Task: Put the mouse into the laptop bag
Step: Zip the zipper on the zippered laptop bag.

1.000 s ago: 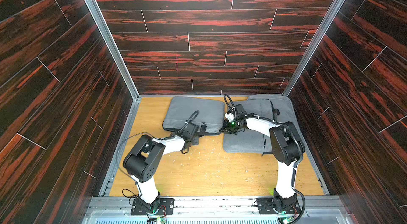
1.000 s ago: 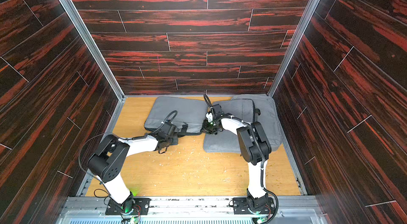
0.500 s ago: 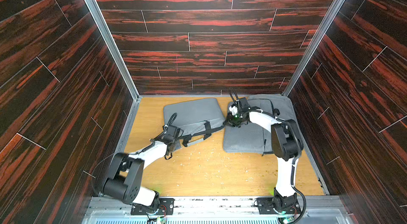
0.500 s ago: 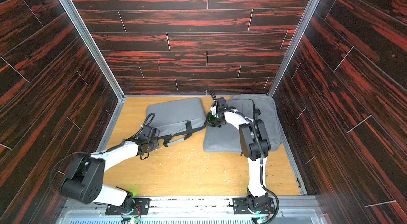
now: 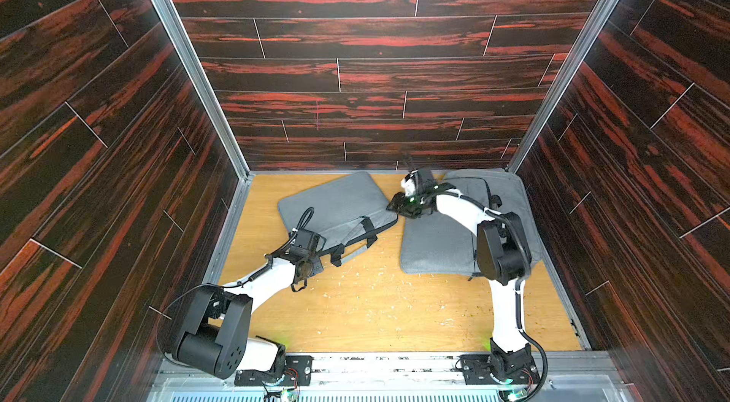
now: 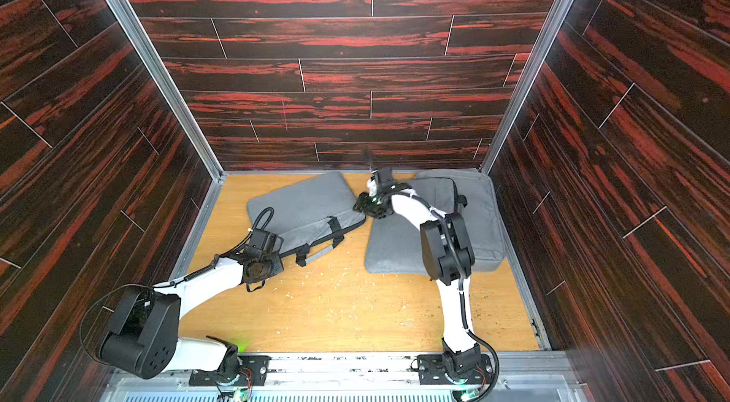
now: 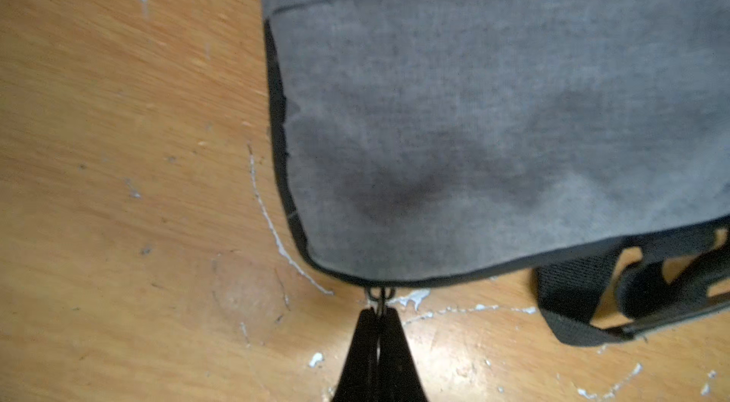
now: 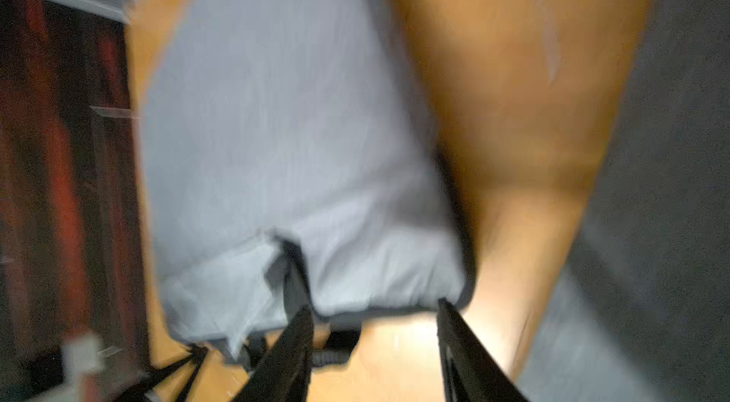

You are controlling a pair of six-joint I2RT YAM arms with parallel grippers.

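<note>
Over at the left, the left pincer [image 7: 377, 315] was seen clamped tight on the small metal zip pull [image 7: 380, 295] at the near corner of the laptop bag [image 5: 335, 202], low over the bench [image 5: 375, 309]. So the bag was held by its zip, but how far the zip had been run could not be told.

The bag itself was laid flat toward the far edge of the bench, left of the middle and skewed to the edges. Grey woven cloth was shown, trimmed with dark piping, soft and slightly dimpled near the held corner. Its black handle straps [image 5: 367, 228] were sprawled off the near long side onto the wood.

And the mouse? It was not to be found in any view, neither on the bench nor in a pincer. Whether it had already been slipped inside could not be judged, so the task could not be called done.

Further right, the right pincer [image 8: 374, 305] was held at the bag's right-hand corner with its jaws apart, and nothing was seen gripped between them, though that view was badly blurred. A loose fold of cloth was made out there.

In the far right corner, a second grey bag [image 5: 434, 250] was lying flat beneath the right arm.
</note>
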